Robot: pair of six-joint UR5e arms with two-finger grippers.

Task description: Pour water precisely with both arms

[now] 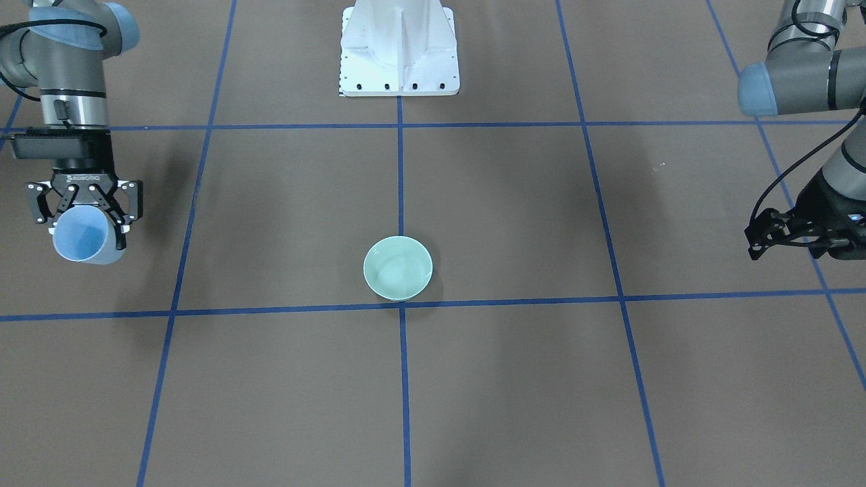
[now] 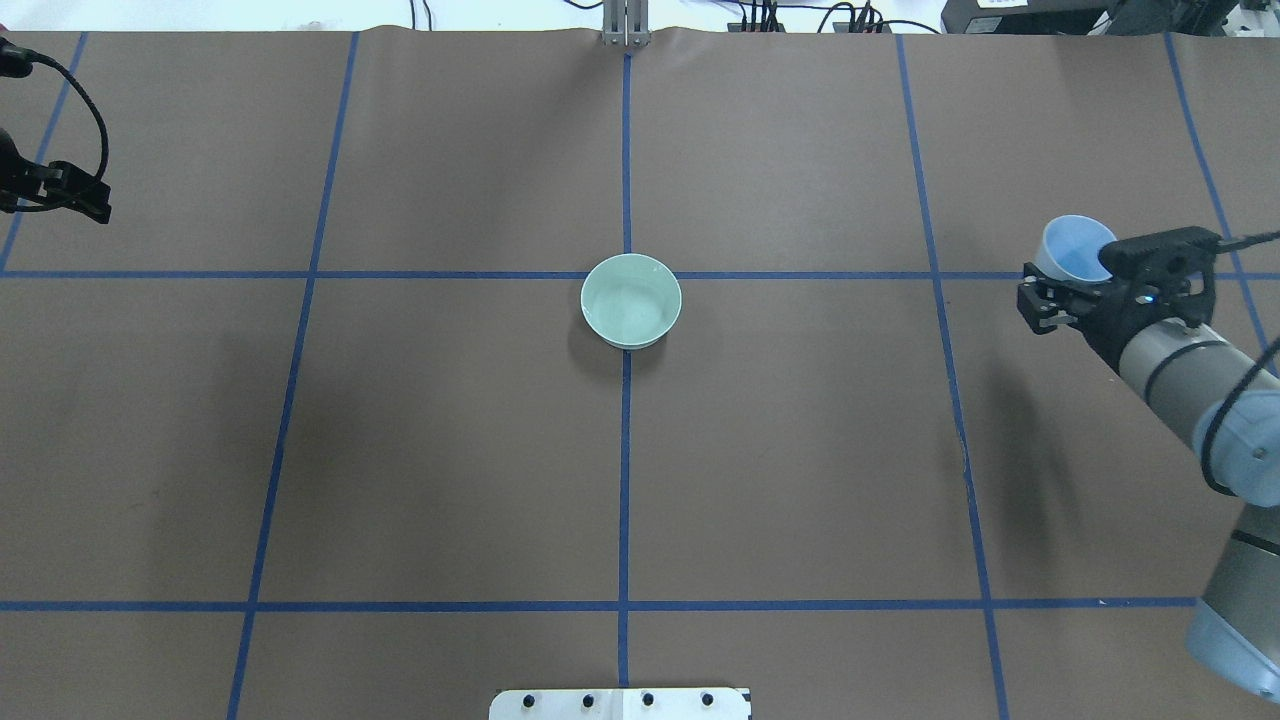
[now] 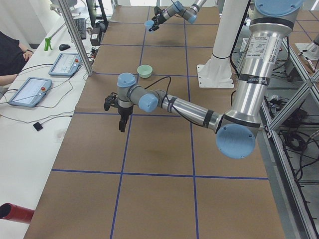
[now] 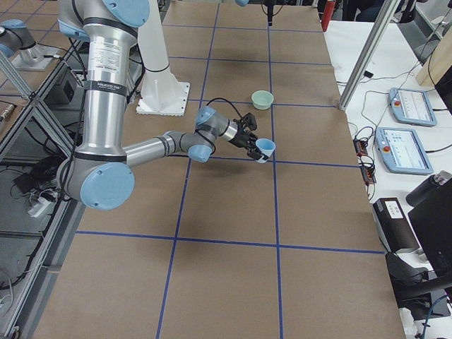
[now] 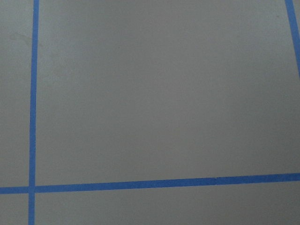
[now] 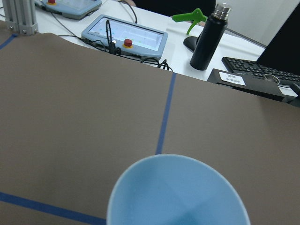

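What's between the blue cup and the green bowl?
Nothing stands between the blue cup and the green bowl. The overhead view shows only bare brown table there, crossed by blue tape lines.

Bowl (image 1: 398, 268) mid-table; cup (image 1: 80, 238) in right pincer (image 1: 85, 220)

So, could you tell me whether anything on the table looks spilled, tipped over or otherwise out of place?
Nothing stands out. The green bowl sits upright at the table's middle, no wet patch shows around it, and the blue cup is gripped in the right end effector, away from the bowl.
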